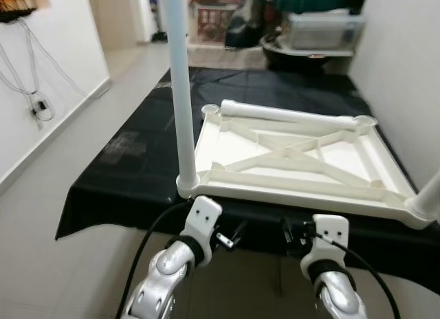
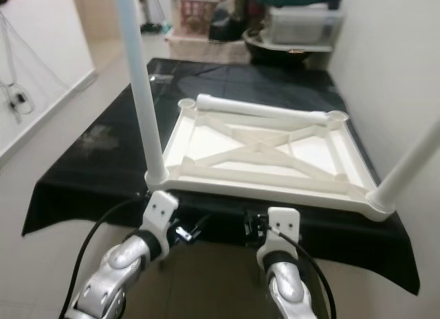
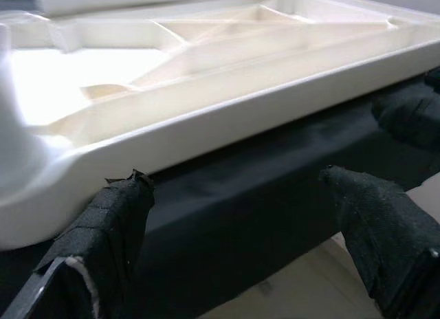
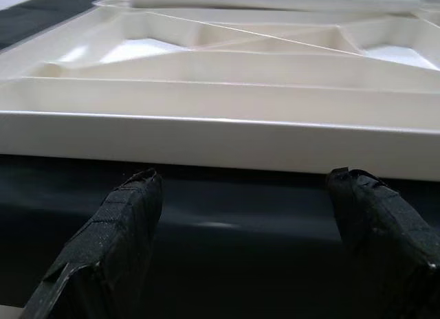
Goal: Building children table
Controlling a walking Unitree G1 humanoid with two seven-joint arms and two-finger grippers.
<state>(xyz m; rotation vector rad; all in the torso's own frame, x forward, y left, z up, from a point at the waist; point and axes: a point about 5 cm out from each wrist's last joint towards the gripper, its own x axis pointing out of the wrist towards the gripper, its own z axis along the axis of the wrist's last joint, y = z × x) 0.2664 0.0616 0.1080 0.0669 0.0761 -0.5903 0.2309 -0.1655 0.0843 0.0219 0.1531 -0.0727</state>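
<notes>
Black cloth (image 1: 130, 161) under white tabletop (image 1: 295, 164), pale tiled floor (image 1: 41, 216), white walls (image 1: 405, 78)

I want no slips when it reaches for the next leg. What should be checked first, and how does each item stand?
1. Both grippers' jaws open, holding nothing: left gripper ok, right gripper ok.
2. Tabletop lies upside down on the black cloth: ok.
3. Near-left leg stands upright in its socket: ok.
4. Near-right leg fitted: ok.
5. Loose leg lies across the far edge: ok.
6. Far sockets clear: ok.
</notes>
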